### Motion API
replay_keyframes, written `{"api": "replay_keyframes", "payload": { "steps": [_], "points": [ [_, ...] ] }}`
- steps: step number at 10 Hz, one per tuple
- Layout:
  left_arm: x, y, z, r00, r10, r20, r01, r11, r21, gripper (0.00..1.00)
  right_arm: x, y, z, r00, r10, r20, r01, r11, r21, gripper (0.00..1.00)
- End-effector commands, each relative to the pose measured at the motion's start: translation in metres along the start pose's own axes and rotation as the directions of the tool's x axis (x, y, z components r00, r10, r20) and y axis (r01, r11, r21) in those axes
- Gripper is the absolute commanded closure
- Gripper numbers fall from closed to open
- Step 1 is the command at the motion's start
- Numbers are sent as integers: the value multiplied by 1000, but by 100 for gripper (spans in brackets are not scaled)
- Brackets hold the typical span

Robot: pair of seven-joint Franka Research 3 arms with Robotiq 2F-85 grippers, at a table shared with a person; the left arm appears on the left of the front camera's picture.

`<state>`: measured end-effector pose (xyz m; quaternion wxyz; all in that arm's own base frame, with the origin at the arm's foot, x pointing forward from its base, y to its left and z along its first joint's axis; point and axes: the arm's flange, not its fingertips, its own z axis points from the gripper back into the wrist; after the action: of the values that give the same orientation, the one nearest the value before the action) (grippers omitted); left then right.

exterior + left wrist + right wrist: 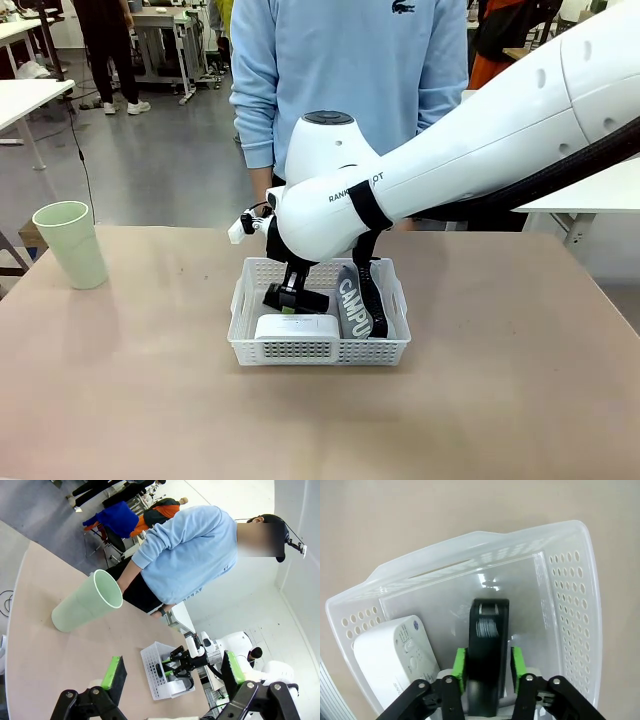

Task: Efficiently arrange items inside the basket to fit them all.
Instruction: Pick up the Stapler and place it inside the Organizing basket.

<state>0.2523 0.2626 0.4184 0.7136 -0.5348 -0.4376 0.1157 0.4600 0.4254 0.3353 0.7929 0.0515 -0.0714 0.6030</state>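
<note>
The white perforated basket point(392, 345) sits mid-table. In it lie a small white rounded box point(295, 328) at the front and a grey "CAMPUS" pouch point(355, 300) leaning on edge at the right. My right gripper point(296, 298) reaches down into the basket. From the right wrist, its green pads point(461, 667) sit against both sides of the black stapler point(489, 630) above the basket floor point(530, 595), with the white box point(390, 665) beside it. The pale green cup point(70, 243) stands far left on the table. My left gripper point(172, 672) hangs open and empty, the cup point(87, 607) ahead of it.
A person in a pale blue sweatshirt point(350, 60) stands at the far edge, behind the basket. My right arm's white body point(450, 160) crosses over the table from the right. Bare tabletop point(150, 380) lies left, right and in front of the basket.
</note>
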Motion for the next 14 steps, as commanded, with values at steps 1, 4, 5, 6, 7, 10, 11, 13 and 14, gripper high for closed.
{"api": "replay_keyframes", "payload": {
  "steps": [1, 4, 5, 6, 7, 10, 11, 13, 14],
  "points": [
    [-2, -2, 2, 1000, -21, 3, 22, 1000, -12, 0, -1, -2, 0, 1000, -19, 0, 19, 1000, -9, 0],
    [-2, -2, 2, 1000, -21, 3, 22, 1000, -12, 0, -5, 0, 1, 999, -30, 10, 30, 999, -19, 0],
    [-2, -2, 2, 1000, -21, 3, 22, 1000, -12, 0, -6, 0, 1, 999, -33, 13, 33, 999, -21, 0],
    [-2, -2, 2, 1000, -21, 3, 22, 1000, -12, 0, -6, 1, 1, 999, -35, 15, 35, 999, -22, 0],
    [-2, -2, 2, 1000, -21, 3, 22, 1000, -12, 0, -7, 0, 1, 999, -37, 18, 37, 999, -19, 0],
    [-2, -2, 2, 1000, -21, 3, 22, 1000, -12, 0, -25, -13, 18, 994, -65, 83, 59, 996, 71, 0],
    [-2, -2, 2, 1000, -21, 3, 22, 1000, -12, 0, -46, -18, 44, 983, -72, 166, 61, 996, 70, 0],
    [-2, -2, 2, 1000, -21, 3, 22, 1000, -12, 0, -108, -10, 119, 906, -157, 394, 134, 987, 86, 0],
    [-2, -2, 2, 1000, -21, 3, 22, 1000, -12, 0, -143, -9, 141, 837, -256, 484, 206, 966, 156, 0]
  ]
}}
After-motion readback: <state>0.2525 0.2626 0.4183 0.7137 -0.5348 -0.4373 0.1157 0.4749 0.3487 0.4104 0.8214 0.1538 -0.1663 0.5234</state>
